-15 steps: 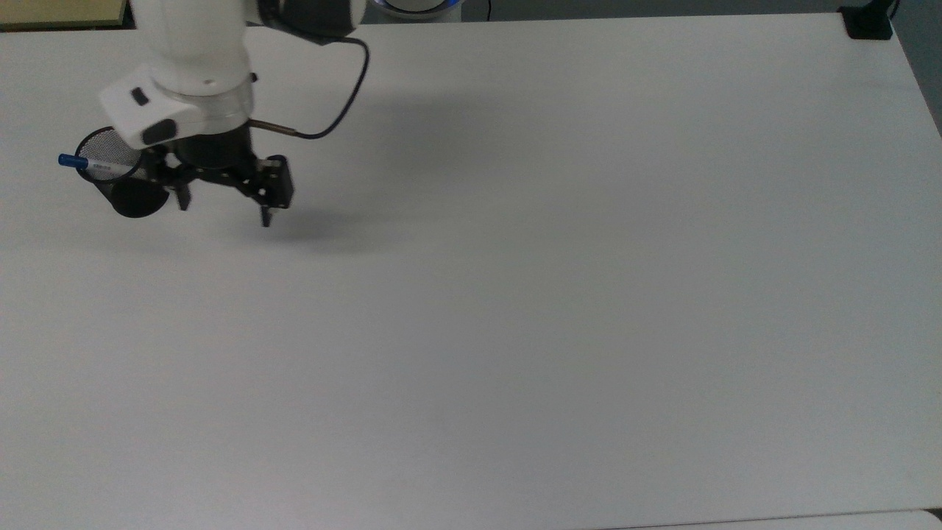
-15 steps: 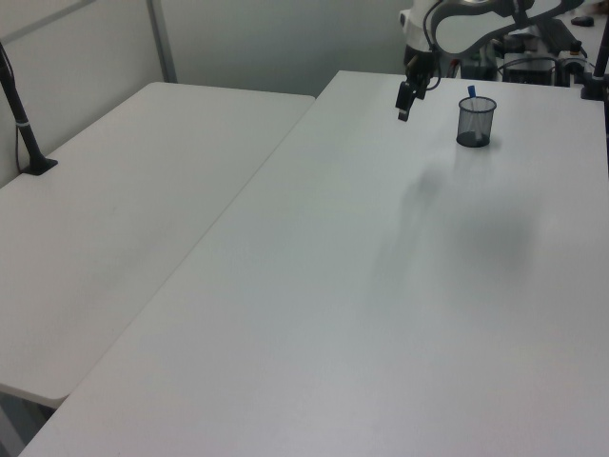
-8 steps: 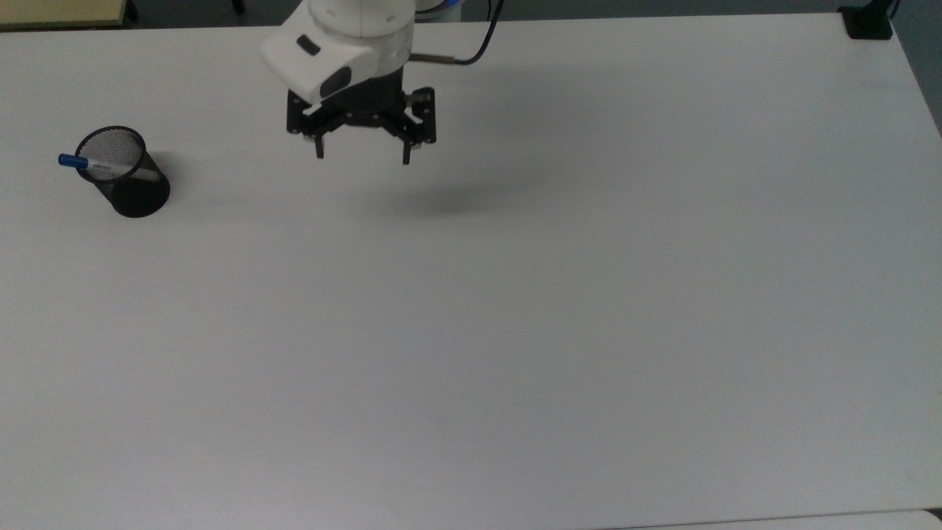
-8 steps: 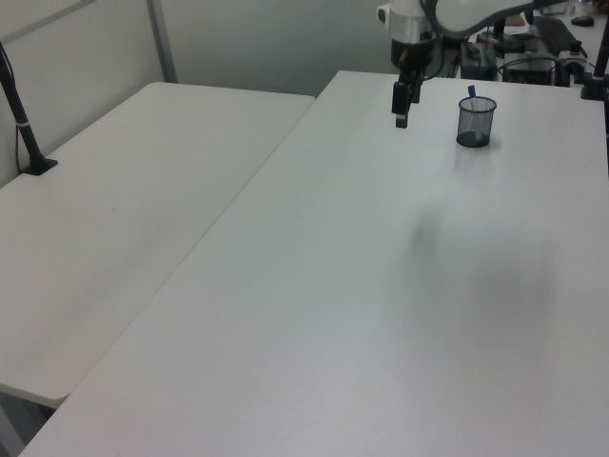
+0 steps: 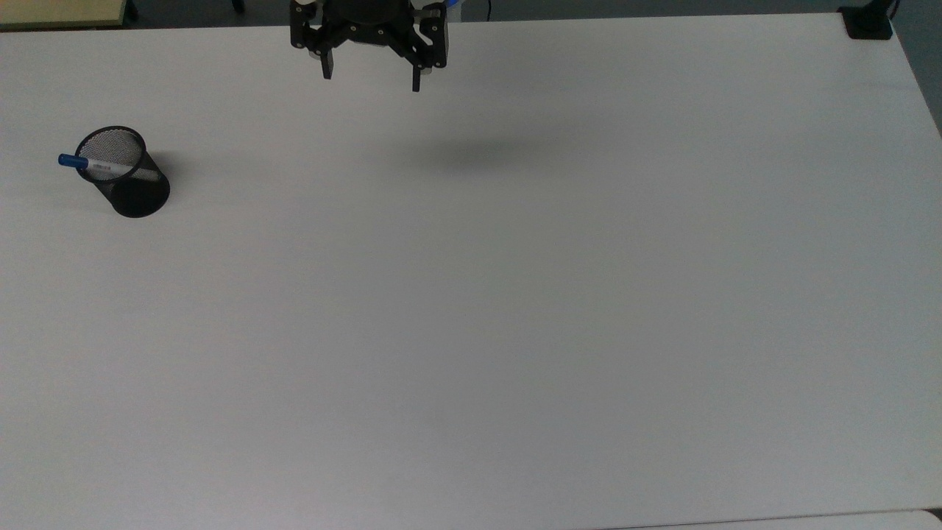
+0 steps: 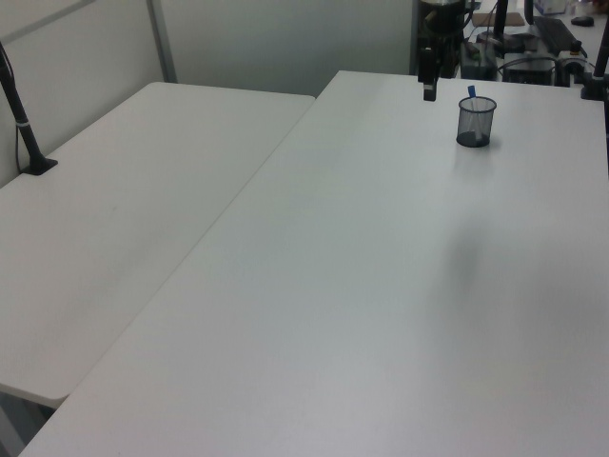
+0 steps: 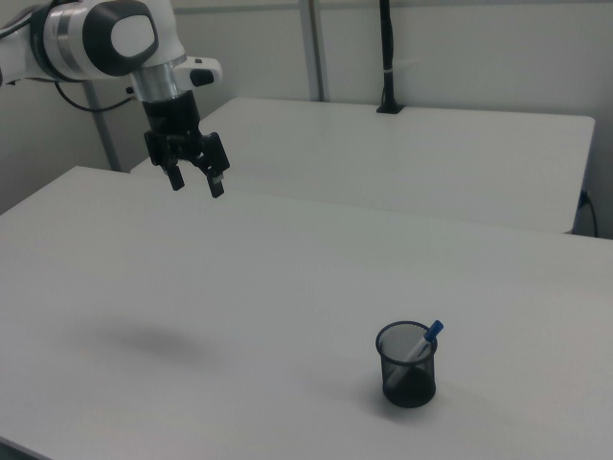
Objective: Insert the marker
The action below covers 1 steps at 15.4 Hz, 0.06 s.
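The marker (image 5: 96,166) leans inside the black mesh cup (image 5: 136,193) at the top view's left, its blue cap poking over the rim. In the right view the marker (image 7: 421,341) stands slanted in the cup (image 7: 408,377), and in the left view the marker (image 6: 471,91) sticks out of the cup (image 6: 476,123). My gripper (image 5: 370,79) hangs open and holds nothing near the table's far edge, well to the right of the cup in the top view. It is high above the table in the right view (image 7: 195,182).
The white table (image 5: 515,294) stretches wide around the cup. A second white table (image 6: 124,209) adjoins it. A black clamp (image 5: 868,22) sits at the top view's upper right corner, and a black post (image 6: 24,129) stands on the second table.
My gripper has left the cup's side and moved away from it, up and toward the table's far edge. It stays open. The marker and cup have not moved.
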Available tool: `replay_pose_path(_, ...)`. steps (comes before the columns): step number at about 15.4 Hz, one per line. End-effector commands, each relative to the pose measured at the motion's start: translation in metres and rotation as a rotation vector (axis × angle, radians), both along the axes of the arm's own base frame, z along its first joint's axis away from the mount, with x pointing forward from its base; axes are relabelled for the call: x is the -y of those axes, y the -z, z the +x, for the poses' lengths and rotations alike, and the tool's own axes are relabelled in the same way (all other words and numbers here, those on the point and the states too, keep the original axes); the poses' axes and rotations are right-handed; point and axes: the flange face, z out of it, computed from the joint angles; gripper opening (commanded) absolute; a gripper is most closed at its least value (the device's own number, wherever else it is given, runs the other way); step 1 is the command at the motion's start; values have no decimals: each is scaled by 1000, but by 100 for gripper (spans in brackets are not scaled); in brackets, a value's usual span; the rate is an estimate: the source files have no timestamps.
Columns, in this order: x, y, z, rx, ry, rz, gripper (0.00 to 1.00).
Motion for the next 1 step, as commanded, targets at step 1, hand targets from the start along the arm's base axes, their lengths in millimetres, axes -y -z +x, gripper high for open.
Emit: replay_pose_path(1,-1,5,-9,-23,20,17,100)
